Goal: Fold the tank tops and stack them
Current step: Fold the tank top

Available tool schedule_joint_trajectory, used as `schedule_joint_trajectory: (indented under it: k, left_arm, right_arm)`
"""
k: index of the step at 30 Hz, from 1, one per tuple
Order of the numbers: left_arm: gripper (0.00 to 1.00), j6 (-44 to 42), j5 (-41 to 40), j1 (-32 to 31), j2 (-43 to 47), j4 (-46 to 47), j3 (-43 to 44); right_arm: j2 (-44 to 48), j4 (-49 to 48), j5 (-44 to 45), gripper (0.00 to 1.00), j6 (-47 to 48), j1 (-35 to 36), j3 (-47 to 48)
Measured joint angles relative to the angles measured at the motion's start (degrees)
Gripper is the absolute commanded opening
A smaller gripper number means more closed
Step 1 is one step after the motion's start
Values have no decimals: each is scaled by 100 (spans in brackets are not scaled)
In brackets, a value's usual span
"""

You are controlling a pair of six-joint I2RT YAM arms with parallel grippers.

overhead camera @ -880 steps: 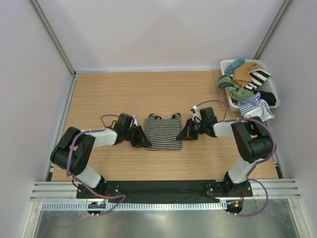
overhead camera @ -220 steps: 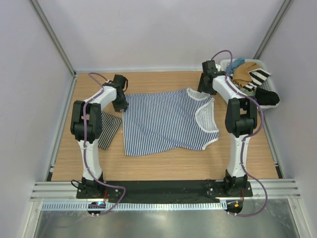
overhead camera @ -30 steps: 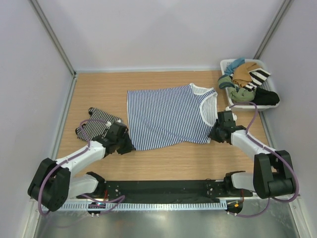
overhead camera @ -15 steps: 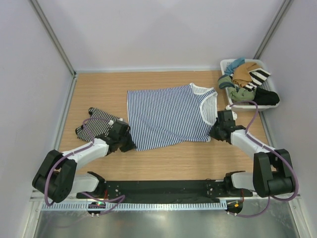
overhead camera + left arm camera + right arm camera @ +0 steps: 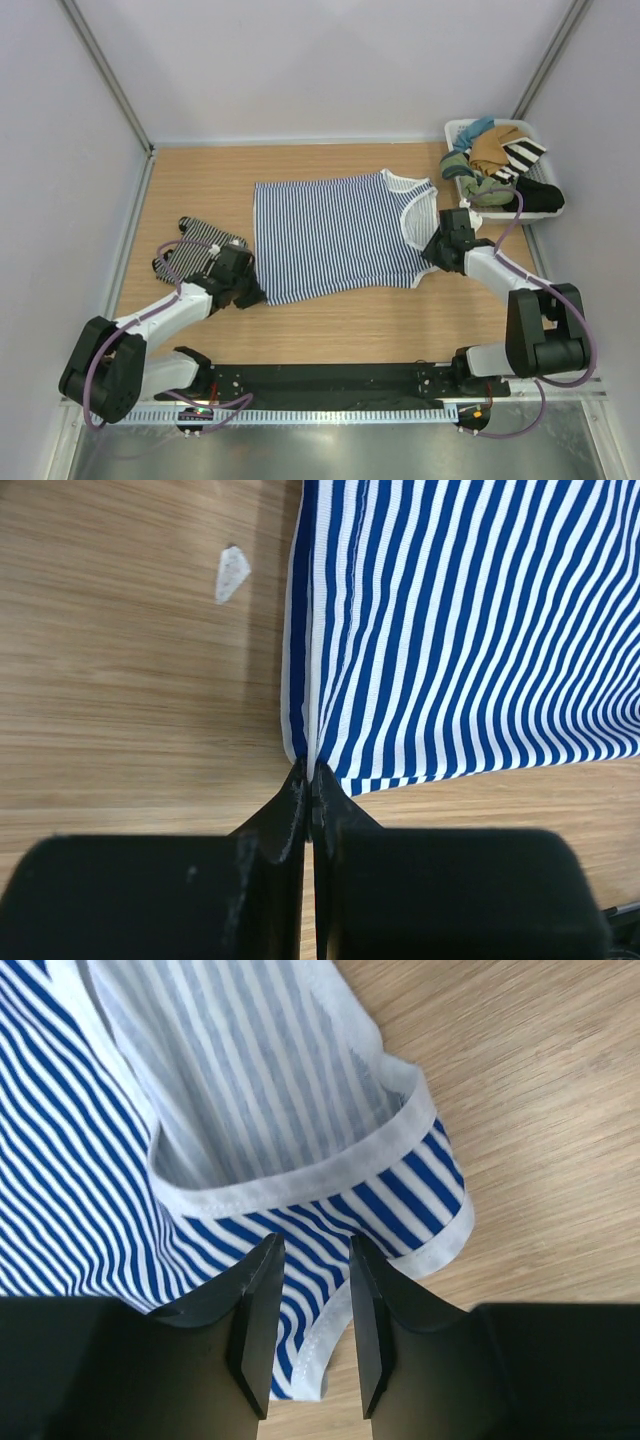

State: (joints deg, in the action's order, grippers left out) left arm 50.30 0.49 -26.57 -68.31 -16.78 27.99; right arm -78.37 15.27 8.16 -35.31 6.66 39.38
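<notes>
blue-and-white tank top [image 5: 335, 235] lies spread flat mid table [image 5: 200, 180], hem toward the left arm, white-trimmed neckline toward the right arm

fine black-and-white tank top [image 5: 195, 257] sits folded just left of it, apart from it, so I'd call that one done

left fingers [image 5: 300, 802] are clenched tight at the near hem corner. In the left wrist view the cloth corner runs right into the tips, so it looks like a pinch on that corner

right fingers [image 5: 256, 1310] are released, straddling the near shoulder strap with striped cloth showing in the gap. No grip there yet

step in hand, as I read it: take both near corners for the first fold

to do it well:
- close the right side on the strap itself, well inside the white trim, catching both layers
- check the left pinch has both layers too; the edge shows a doubled strip there
- lift both ends together, same height, cloth lightly taut between the arms
- carry over to the far edge, match edge to edge, lay down low, then let go

risk: thin corner slipping out on the left once tension comes on

basket [image 5: 458, 128] of other clothes at far right is not part of this
</notes>
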Motion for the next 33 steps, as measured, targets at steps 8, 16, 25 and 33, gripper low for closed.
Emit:
schedule_joint_trajectory:
  k: [8,16,25,33]
  left_arm:
    - [0,-57,142,310,37,-105,-94]
    - [0,-247,264,824,361,-258,-227]
    - [0,-382,326,946,437,-332,-229]
    - [1,-431,400,946,428,-337,-232]
  right_arm:
    - [-229,-24,133,41,22,-70,11]
    - [-306,-46,280,34,24,-254,9]
    - [-686,179,979,20,-199,-267,240]
    - [-59,573,1478,50,-192,-269,234]
